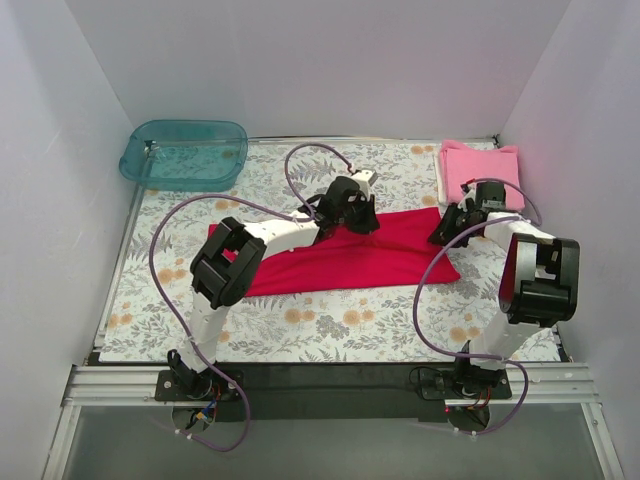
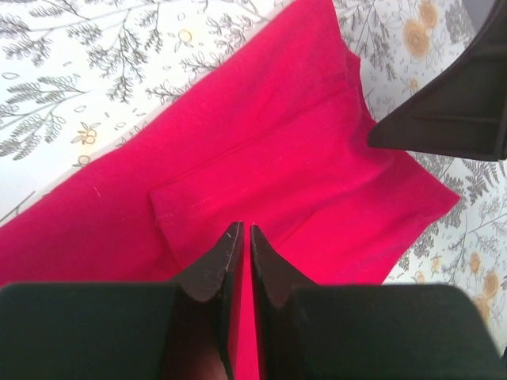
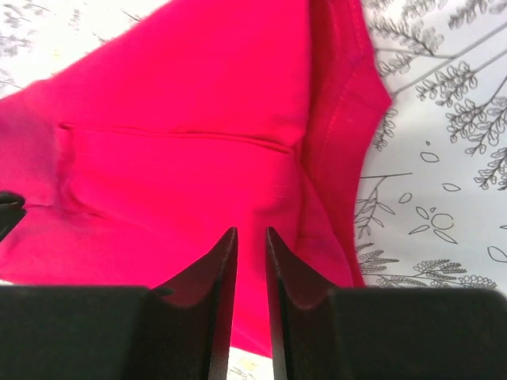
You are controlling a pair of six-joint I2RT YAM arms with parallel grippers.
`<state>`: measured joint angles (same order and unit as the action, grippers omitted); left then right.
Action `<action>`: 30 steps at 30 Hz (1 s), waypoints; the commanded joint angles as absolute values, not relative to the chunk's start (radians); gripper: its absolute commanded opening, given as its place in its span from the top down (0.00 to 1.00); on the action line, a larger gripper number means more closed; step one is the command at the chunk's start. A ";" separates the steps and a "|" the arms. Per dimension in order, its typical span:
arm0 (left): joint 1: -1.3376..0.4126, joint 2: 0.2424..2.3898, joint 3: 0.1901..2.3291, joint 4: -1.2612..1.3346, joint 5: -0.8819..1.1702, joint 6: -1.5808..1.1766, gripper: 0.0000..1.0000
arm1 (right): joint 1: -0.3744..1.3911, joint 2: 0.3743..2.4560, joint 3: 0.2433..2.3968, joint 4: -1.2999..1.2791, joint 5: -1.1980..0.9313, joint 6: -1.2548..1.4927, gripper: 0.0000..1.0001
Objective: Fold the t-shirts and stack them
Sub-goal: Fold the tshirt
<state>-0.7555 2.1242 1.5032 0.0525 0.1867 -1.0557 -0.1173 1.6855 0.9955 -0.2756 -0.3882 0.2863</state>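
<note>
The crimson red t-shirt (image 1: 350,255) lies folded into a long band across the middle of the floral table cover. It fills the left wrist view (image 2: 261,150) and the right wrist view (image 3: 182,158), with a sleeve hem folded onto it. My left gripper (image 1: 362,218) hovers over the shirt's far edge near its middle, its jaws (image 2: 244,228) shut with nothing visibly pinched. My right gripper (image 1: 442,235) hovers over the shirt's far right end, its jaws (image 3: 250,231) a narrow slit apart and empty. The light pink t-shirt (image 1: 480,168) lies folded at the back right corner.
A teal translucent plastic tub (image 1: 185,155) stands at the back left corner. White walls close in the left, back and right sides. The right arm's gripper (image 2: 451,103) shows at the upper right of the left wrist view.
</note>
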 commanded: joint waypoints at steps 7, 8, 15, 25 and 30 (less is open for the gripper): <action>-0.744 2.137 1.422 0.008 0.141 -1.042 0.95 | -0.118 1.695 0.943 -0.245 -0.305 0.262 0.75; -0.741 2.128 1.422 0.005 0.132 -1.040 0.95 | -0.117 1.689 0.946 -0.252 -0.293 0.258 0.74; -0.741 2.054 1.479 -0.081 0.066 -1.016 0.78 | -0.078 1.623 1.015 -0.354 -0.226 0.241 0.69; -0.701 1.890 1.464 -0.294 -0.139 -0.950 0.39 | 0.055 1.505 0.994 -0.439 -0.132 0.325 0.59; -0.644 1.842 1.353 -0.316 -0.206 -0.917 0.30 | 0.100 1.500 0.917 -0.434 -0.144 0.350 0.59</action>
<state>-0.6846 1.8881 1.4124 -0.2611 -0.1207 -0.9558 0.0841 1.5154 0.9607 -0.4034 -0.1585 0.3164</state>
